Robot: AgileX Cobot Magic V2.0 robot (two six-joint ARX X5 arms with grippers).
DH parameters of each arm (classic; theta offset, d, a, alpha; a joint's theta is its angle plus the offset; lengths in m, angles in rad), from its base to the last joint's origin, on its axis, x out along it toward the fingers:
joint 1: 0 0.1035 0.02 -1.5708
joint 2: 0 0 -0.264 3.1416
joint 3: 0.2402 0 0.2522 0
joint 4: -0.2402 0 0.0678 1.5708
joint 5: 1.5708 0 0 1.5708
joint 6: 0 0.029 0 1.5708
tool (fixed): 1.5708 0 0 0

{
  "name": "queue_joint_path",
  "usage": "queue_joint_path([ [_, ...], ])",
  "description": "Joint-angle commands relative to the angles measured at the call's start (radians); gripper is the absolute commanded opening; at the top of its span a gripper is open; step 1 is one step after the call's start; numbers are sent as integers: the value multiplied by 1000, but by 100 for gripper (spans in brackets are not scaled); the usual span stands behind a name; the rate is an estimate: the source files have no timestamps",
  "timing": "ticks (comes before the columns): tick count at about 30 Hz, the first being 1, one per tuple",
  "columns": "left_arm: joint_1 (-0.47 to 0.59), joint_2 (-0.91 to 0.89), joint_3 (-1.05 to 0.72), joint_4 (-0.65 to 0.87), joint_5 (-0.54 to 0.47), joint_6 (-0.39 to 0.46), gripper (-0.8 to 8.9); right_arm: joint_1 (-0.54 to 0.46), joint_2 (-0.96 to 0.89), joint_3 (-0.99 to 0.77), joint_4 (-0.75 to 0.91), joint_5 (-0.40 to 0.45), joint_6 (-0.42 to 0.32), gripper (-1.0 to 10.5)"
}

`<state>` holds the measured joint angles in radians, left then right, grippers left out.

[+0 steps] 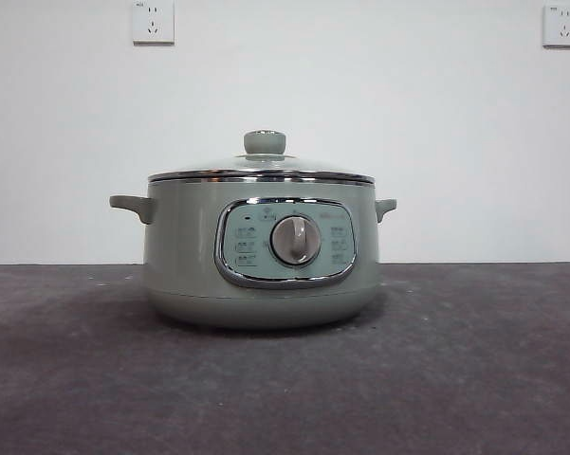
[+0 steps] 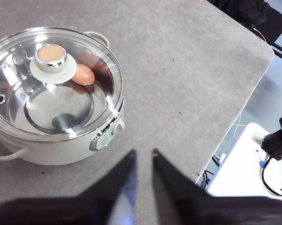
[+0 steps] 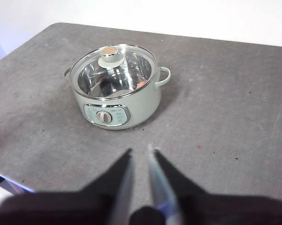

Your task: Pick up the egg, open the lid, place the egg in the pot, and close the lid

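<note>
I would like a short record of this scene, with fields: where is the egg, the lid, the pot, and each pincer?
egg: inside the pot, seen through the glass lid
lid: seated on the pot, closed
pot: on the grey table, dial facing the front camera
left pincer: above the table beside the pot, empty, jaws slightly apart
right pincer: back from the pot, empty, jaws slightly apart

The pot (image 3: 116, 96) sits on the grey table (image 3: 216, 112), lid (image 3: 113, 70) on. The right gripper (image 3: 140, 152) hangs at its six o'clock, jaws slightly apart and holding nothing.
</note>
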<state>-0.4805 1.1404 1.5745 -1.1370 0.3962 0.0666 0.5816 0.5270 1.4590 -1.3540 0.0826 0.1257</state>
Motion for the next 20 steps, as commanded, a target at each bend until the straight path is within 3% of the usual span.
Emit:
queue_joint_path([
  [1,1,-2,0,1,4,-7,-5,1,0,-6,-25,6,30,1],
  [20,1,5,0,10,3,-6,-4,1,0,-6,-25,8,29,1],
])
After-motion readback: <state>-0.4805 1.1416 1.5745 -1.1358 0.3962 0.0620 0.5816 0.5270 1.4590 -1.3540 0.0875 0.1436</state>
